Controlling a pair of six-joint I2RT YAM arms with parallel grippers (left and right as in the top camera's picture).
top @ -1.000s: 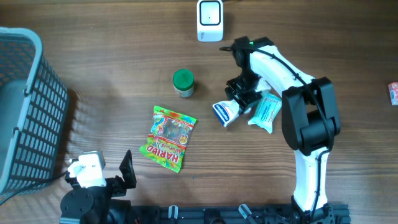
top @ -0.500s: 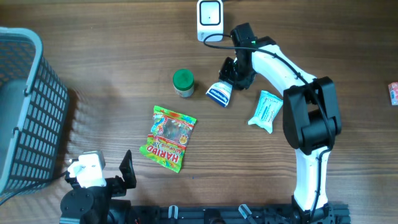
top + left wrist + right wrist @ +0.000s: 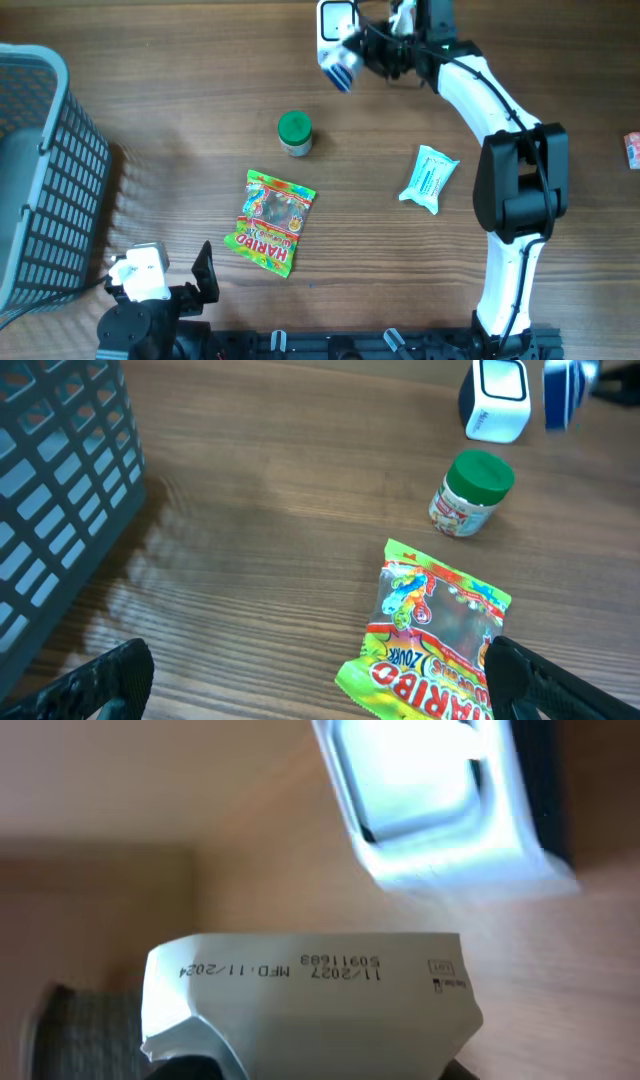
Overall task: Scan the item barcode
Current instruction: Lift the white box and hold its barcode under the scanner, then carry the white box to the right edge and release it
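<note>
One pouch (image 3: 342, 72) hangs in the right claw (image 3: 364, 54) beside the scanner (image 3: 337, 25).

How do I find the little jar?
Start at the big grey basket on the left and go right to the colourful Haribo bag. The jar stands just past it, towards the white scanner; only it has a round green lid.

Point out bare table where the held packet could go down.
Free: wood between basket and green-lidded jar; wood between Haribo bag and wipes pack. Crowded: by the scanner, where the right gripper holds the packet.
</note>
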